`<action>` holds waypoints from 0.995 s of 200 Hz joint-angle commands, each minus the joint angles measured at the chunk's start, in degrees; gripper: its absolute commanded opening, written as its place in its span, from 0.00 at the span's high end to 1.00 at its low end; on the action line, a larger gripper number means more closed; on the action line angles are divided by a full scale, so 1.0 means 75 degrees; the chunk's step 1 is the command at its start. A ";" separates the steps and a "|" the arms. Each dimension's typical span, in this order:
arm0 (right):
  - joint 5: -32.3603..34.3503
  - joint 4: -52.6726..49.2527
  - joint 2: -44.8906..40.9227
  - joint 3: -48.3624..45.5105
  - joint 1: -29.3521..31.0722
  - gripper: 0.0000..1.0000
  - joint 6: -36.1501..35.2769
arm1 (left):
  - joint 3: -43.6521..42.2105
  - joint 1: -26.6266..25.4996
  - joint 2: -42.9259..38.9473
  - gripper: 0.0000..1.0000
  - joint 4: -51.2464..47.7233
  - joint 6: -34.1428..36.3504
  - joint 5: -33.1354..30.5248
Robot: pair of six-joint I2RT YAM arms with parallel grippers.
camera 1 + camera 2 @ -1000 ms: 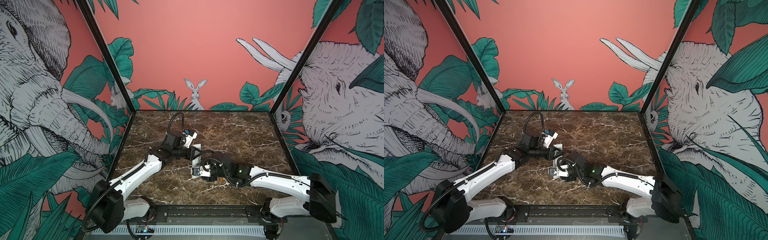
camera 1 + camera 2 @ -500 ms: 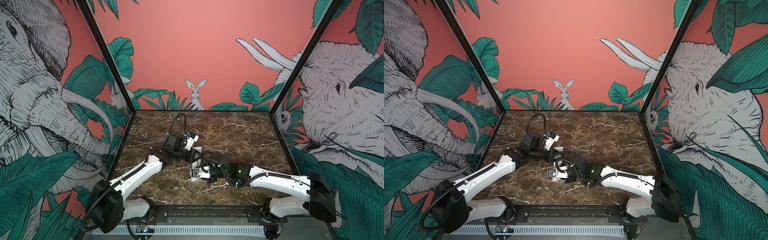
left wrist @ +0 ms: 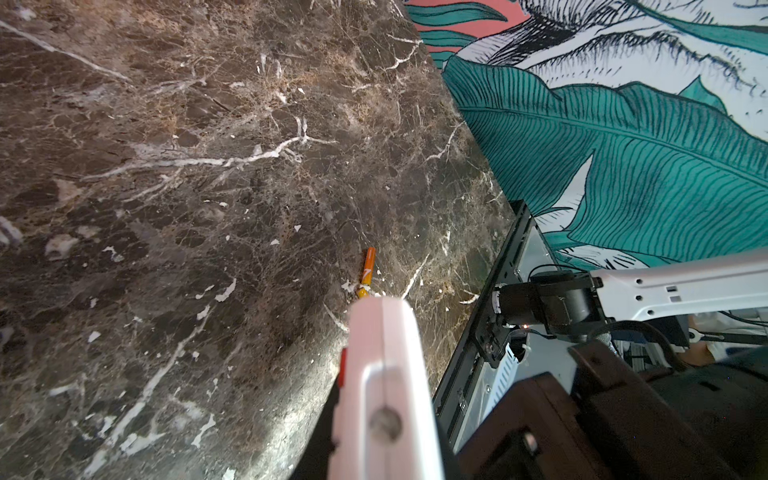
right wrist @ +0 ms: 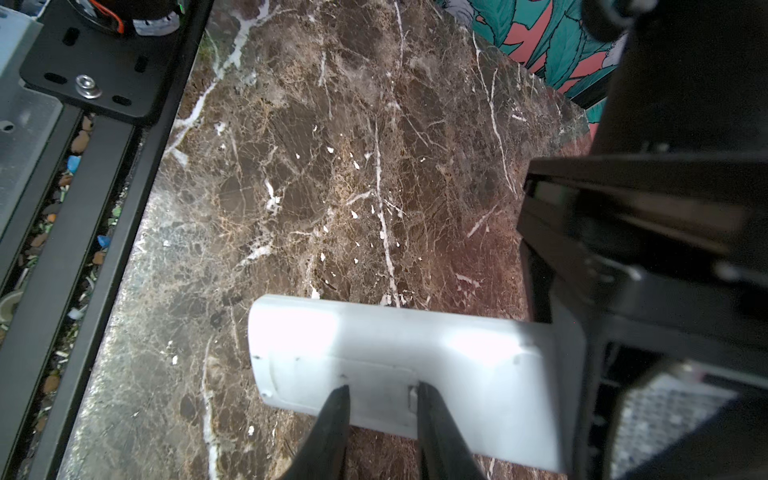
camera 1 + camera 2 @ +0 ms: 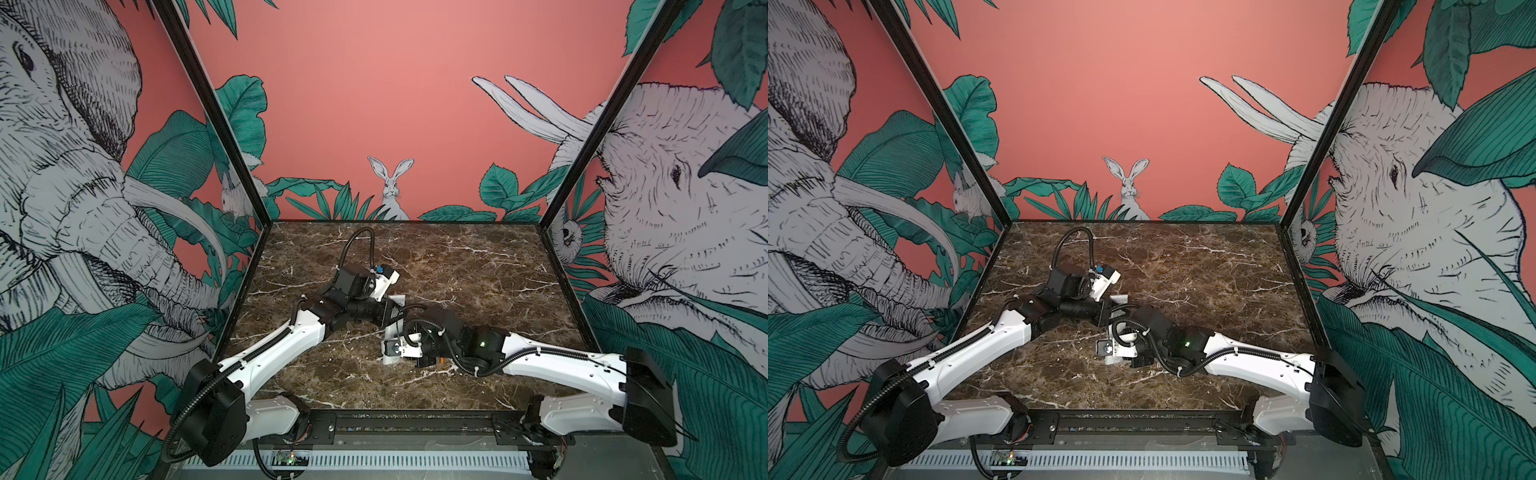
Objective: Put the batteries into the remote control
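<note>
Both wrists have crept closer together since a second ago, and your right pincer (image 4: 380, 399) has narrowed to a slim gap. Its fingertips (image 4: 338, 399) rest on the plain white back of the remote control (image 4: 415, 345), at what looks like the battery cover (image 4: 299, 382). Your left pincer (image 5: 387, 316) clamps the remote control and holds it above the surface (image 4: 332, 166), near the middle of the scene. To open the cover well, you probably want a rigid left grip, light pressure, and a slide along the remote's length rather than a twist. One battery (image 3: 368, 270) lies on the surface to the near right of the remote; you cannot see the other from here. Mind the black rail (image 4: 104, 208) along the near edge; the far and right sides of the surface offer open room.
</note>
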 commanded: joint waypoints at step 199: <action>-0.0406 -0.0798 -0.0111 -0.0171 0.0226 0.83 -0.0051 | 0.0309 -0.0002 -0.0343 1.00 0.0542 0.0004 -0.0008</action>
